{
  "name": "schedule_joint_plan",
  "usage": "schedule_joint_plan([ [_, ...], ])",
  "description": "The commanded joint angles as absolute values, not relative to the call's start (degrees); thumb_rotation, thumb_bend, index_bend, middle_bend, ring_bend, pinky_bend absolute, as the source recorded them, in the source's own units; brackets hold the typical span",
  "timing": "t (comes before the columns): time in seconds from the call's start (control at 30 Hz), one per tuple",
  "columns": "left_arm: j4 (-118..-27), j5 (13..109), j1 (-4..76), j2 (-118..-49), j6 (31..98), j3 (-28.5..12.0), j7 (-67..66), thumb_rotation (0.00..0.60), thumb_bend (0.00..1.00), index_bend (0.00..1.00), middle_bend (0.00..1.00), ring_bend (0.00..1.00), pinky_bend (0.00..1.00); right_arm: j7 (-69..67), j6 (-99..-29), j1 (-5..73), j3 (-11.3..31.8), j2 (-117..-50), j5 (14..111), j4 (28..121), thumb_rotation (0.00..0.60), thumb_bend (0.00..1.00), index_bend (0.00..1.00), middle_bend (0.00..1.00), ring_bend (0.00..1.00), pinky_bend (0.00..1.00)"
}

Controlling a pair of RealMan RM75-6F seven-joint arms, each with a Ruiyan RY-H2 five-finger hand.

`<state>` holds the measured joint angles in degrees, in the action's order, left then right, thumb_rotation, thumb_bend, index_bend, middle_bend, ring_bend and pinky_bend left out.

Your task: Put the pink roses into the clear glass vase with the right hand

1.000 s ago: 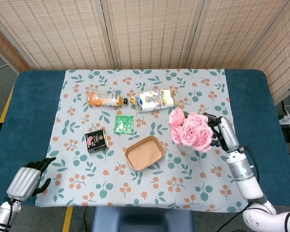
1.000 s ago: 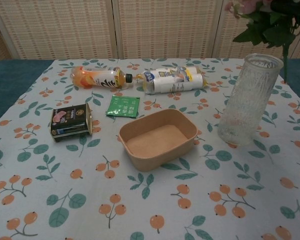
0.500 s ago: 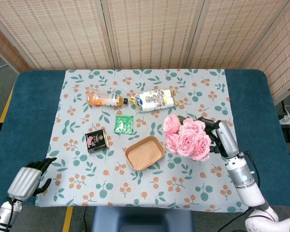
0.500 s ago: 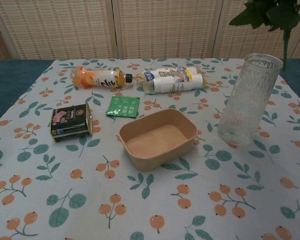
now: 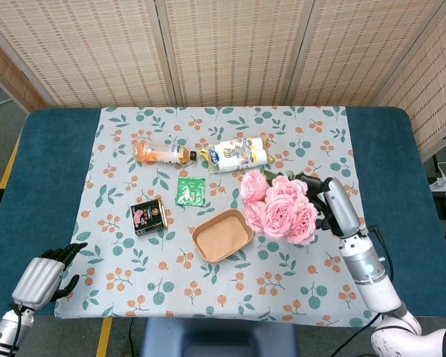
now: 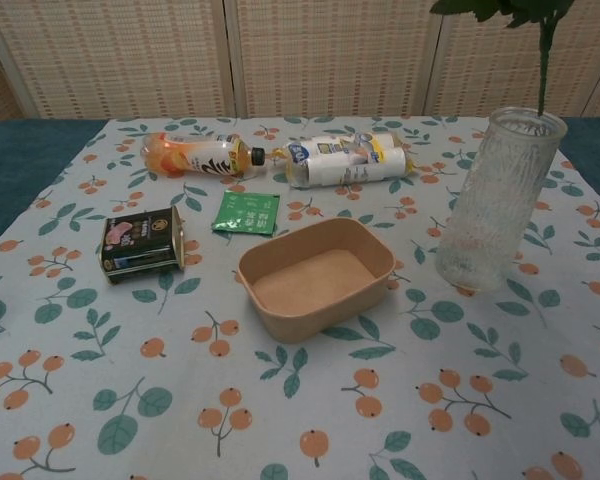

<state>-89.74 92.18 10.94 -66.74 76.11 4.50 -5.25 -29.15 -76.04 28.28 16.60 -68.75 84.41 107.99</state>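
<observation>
My right hand (image 5: 328,202) grips the pink roses (image 5: 278,208) by their stems, blooms held above the clear glass vase (image 6: 497,198). The bouquet is light and top-heavy, its petals soft; I hold stems only. The vase is fragile, likely slippery.

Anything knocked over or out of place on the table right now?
One bottle lies on its side at the back of the cloth: the orange drink bottle, its cap nearly meeting the pack of white rolls. No spill shows. The glass vase stands upright.
</observation>
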Motion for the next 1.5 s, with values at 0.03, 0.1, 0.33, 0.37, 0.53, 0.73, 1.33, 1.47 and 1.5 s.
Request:
schedule_joint_plan([
  [0.03, -89.77, 92.15, 11.00, -66.80, 75.96, 4.50, -5.43, 0.600, 0.42, 0.15, 0.22, 0.32, 0.38, -32.12, -74.20, 29.31, 16.87, -70.21, 82.87, 104.86, 0.600, 0.58, 0.91, 0.93, 0.99, 1.00],
  [0.1, -89.79, 92.22, 11.05, -66.83, 75.87, 4.54, -5.55, 0.600, 0.42, 0.15, 0.22, 0.32, 0.38, -33.58, -73.34, 29.67, 16.93, -70.67, 82.28, 103.82, 0.600, 0.58, 0.91, 0.93, 0.99, 1.00],
  [0.33, -89.81, 92.07, 11.02, -66.83, 75.95, 4.46, -5.53, 0.600, 0.42, 0.15, 0.22, 0.32, 0.38, -38.17, -70.74, 30.19, 16.31, -71.25, 81.39, 100.63, 0.600, 0.58, 0.91, 0.93, 0.99, 1.00],
  [0.37, -89.82, 92.09, 11.01, -66.81, 75.99, 4.46, -5.50, 0.600, 0.42, 0.15, 0.22, 0.32, 0.38, -38.36, -70.75, 30.10, 16.19, -71.39, 81.37, 100.20, 0.600, 0.58, 0.91, 0.93, 0.99, 1.00],
  [0.53, -89.80, 92.32, 10.93, -66.81, 76.24, 4.52, -5.40, 0.600, 0.42, 0.15, 0.22, 0.32, 0.38, -39.23, -69.25, 30.04, 15.38, -71.52, 80.73, 97.21, 0.600, 0.56, 0.88, 0.93, 0.99, 1.00],
  [0.73, -89.77, 92.21, 10.99, -66.86, 76.04, 4.52, -5.49, 0.600, 0.42, 0.15, 0.22, 0.32, 0.38, -40.68, -64.76, 30.88, 13.38, -69.61, 81.70, 93.51, 0.600, 0.22, 0.37, 0.93, 0.97, 1.00],
  [1.33, -89.65, 92.09, 11.07, -66.86, 75.80, 4.56, -5.41, 0.600, 0.42, 0.15, 0.22, 0.32, 0.38, -39.43, -70.53, 25.44, 6.27, -64.71, 90.35, 90.17, 0.600, 0.02, 0.01, 0.84, 0.89, 1.00],
  [1.47, -89.58, 91.89, 11.11, -66.86, 75.74, 4.44, -5.11, 0.600, 0.42, 0.15, 0.22, 0.32, 0.38, -25.24, -79.00, 19.85, 4.79, -65.15, 91.23, 89.67, 0.600, 0.00, 0.00, 0.78, 0.86, 1.00],
  [1.5, -89.58, 91.87, 11.14, -66.87, 75.69, 4.43, -5.09, 0.600, 0.42, 0.15, 0.22, 0.32, 0.38, -21.82, -81.36, 18.37, 4.61, -65.71, 91.26, 89.33, 0.600, 0.00, 0.00, 0.77, 0.85, 1.00],
])
